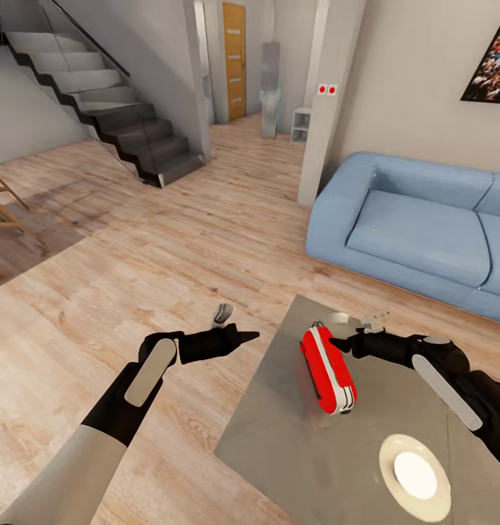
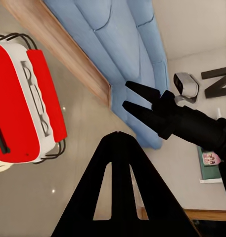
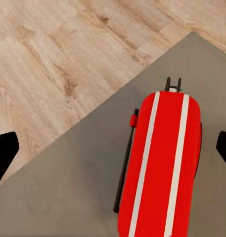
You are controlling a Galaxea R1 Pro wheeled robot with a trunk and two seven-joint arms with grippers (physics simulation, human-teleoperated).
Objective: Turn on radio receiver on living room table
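The radio receiver point(image 1: 328, 368), red with white stripes and a thin black aerial along one side, lies on the low glossy grey-beige table point(image 1: 294, 437). My right gripper point(image 1: 341, 344) hovers at the radio's far right side, open, its fingertips point(image 3: 4, 153) spread wide on either side of the red body point(image 3: 159, 168). My left gripper point(image 1: 248, 336) hangs over the wood floor just left of the table's far corner, shut to a point and holding nothing. From the left wrist the radio point(image 2: 23, 103) and the right gripper point(image 2: 126, 95) both show beyond the closed fingers point(image 2: 120, 197).
A pale-blue sofa point(image 1: 425, 226) runs behind the table. A ceiling lamp's white round reflection shows on the table's near right part. A pillar point(image 1: 326, 109), a dark staircase point(image 1: 111, 109) and a wooden chair point(image 1: 2, 204) stand farther off across open plank floor.
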